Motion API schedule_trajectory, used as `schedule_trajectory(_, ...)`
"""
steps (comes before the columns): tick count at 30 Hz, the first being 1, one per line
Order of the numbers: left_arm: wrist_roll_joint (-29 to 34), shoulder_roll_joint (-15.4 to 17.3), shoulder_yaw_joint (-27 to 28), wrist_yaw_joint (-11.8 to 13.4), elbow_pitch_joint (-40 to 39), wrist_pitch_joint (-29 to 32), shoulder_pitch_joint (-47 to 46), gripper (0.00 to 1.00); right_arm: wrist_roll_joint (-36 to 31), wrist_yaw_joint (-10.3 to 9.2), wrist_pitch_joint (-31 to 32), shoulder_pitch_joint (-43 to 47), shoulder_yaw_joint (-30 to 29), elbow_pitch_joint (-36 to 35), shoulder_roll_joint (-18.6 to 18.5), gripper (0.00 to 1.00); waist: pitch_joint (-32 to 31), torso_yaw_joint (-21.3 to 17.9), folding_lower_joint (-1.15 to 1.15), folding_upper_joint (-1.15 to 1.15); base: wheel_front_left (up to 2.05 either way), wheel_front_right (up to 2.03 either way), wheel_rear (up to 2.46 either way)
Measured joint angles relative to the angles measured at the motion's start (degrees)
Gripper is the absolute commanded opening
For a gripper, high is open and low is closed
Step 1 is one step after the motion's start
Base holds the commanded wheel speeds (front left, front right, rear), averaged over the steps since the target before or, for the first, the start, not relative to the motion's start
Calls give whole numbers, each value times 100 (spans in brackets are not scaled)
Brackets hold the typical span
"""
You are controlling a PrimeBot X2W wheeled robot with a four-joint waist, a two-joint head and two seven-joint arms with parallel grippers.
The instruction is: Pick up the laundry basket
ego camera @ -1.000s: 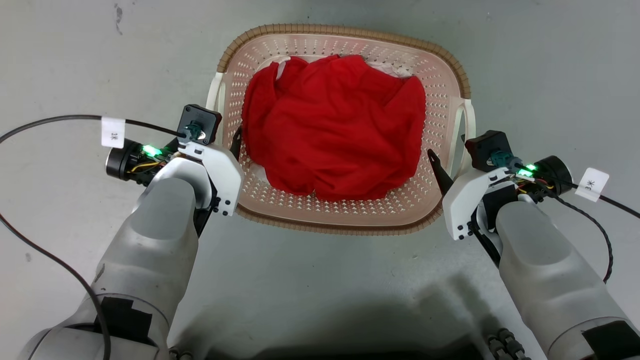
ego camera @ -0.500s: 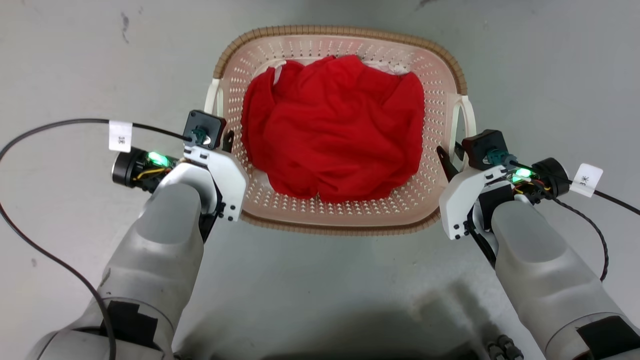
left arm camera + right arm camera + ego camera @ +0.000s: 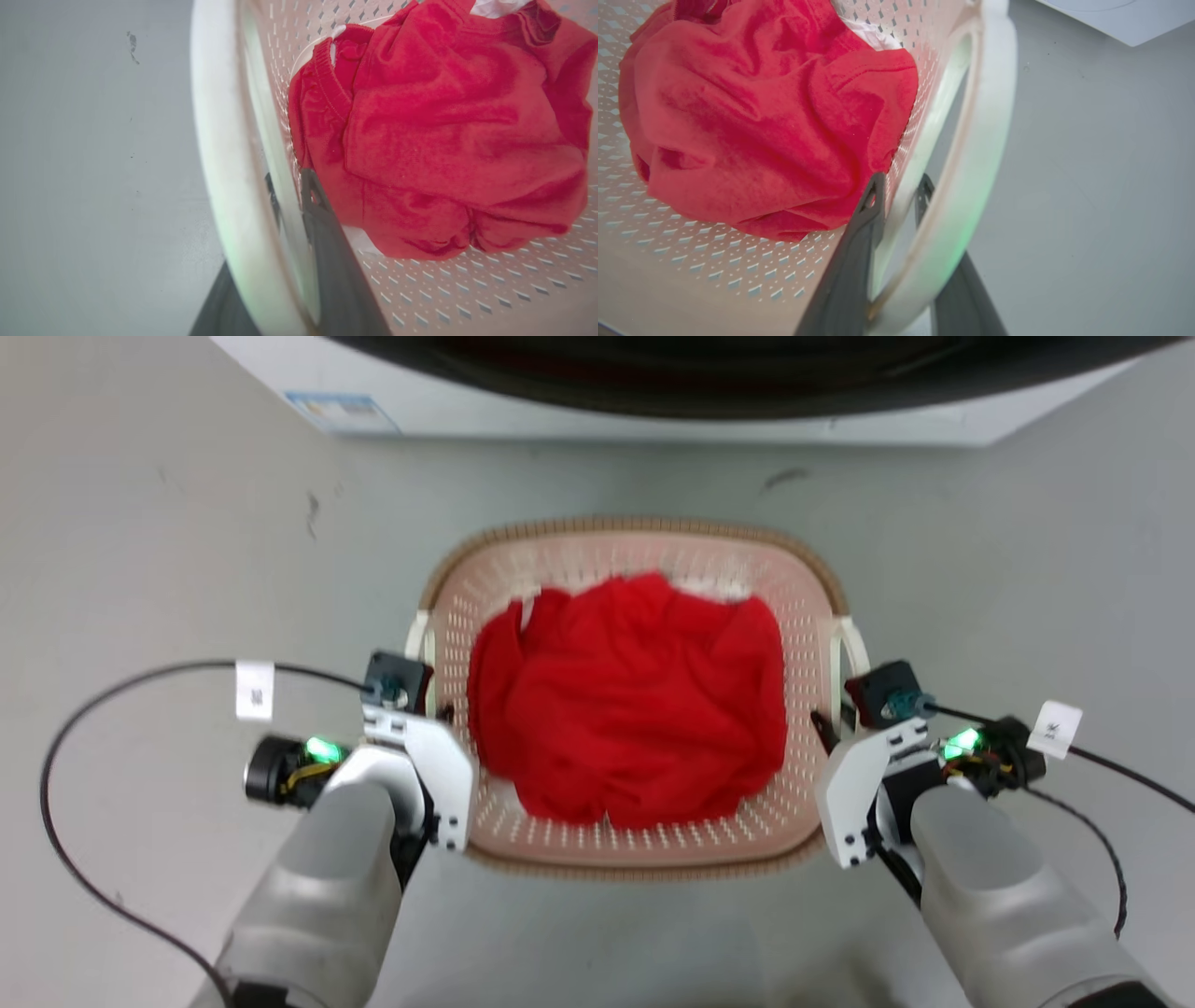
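Note:
The laundry basket [image 3: 635, 527], pale pink and perforated with a brown rim, is held between my two arms above the grey floor, holding a crumpled red garment [image 3: 630, 709]. My left gripper [image 3: 439, 714] is at the basket's left side by the white handle [image 3: 219, 163]; one dark finger [image 3: 327, 252] lies inside the wall and the other outside it, clamping the wall. My right gripper [image 3: 831, 723] mirrors this on the right side: one finger [image 3: 859, 242] is inside, the other is between the wall and the white handle [image 3: 980, 163].
A white washing machine [image 3: 653, 401] with a dark opening stands just beyond the basket. Black cables [image 3: 56, 803] loop out from both wrists over the floor. A white cloth [image 3: 864, 28] peeks from under the red garment.
The head camera has moved: the washing machine has come into the top of the picture and the basket shows smaller and lower. Both grippers closed on the basket's sides and rose.

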Motion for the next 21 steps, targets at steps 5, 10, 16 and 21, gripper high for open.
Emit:
schedule_trajectory(5,-288,-19,-164,0,-1,250,388,0,292,0,297,191,301,23,-2,0,-543,16,0,0,0,0,0)
schedule_trajectory(10,-651,-52,-405,1,-3,472,728,0,549,0,502,428,630,35,-14,0,-1110,31,-1,0,0,0,0)
schedule_trajectory(16,-1084,-37,-768,1,-36,722,1194,0,1056,-1,893,852,1160,-32,-30,0,-1804,29,-1,1,0,0,0)
schedule_trajectory(21,-1481,14,-1079,1,-148,988,1547,0,1423,-2,1217,1122,1627,-130,-37,0,-2332,23,-1,0,0,0,0)
